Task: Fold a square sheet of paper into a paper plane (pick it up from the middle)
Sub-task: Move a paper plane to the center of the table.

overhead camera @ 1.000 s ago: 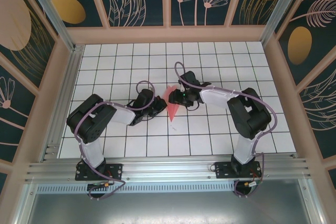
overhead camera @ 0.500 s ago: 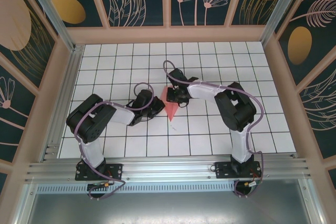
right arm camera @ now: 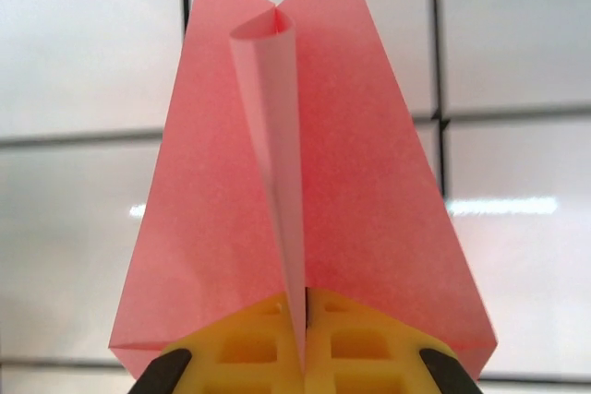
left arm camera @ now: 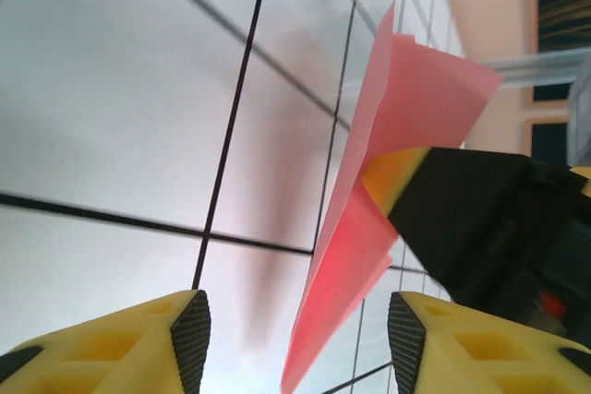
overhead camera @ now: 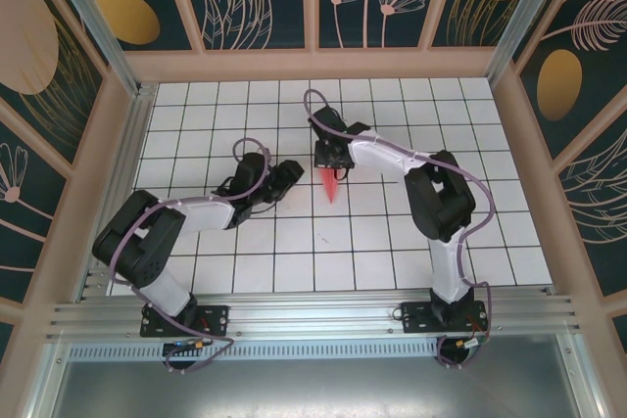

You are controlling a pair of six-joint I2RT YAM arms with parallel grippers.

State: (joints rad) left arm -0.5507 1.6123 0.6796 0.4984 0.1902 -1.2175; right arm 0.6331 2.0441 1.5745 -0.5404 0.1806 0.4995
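The square sheet of paper is folded into a salmon-pink paper plane (overhead camera: 331,185), a slim dart whose tip points toward the near edge. My right gripper (overhead camera: 331,163) is shut on its centre fold (right arm camera: 277,163), and the two wings (right arm camera: 379,219) spread out to either side of the yellow fingers (right arm camera: 249,348). My left gripper (overhead camera: 287,176) stands open just left of the plane. In the left wrist view the plane's tip (left arm camera: 319,339) hangs between the left gripper's (left arm camera: 297,343) spread pads without touching them. The right gripper's finger (left arm camera: 462,219) shows in front of the plane.
The floor is white tile with a black grid (overhead camera: 392,242). A wooden frame with patterned panels (overhead camera: 313,56) closes in the far side and both flanks. An aluminium rail (overhead camera: 313,315) runs along the near edge by the arm bases.
The right gripper closed on the plane's centre fold and carried it a little farther away. The left gripper let go of it, opened and drew back to the left.
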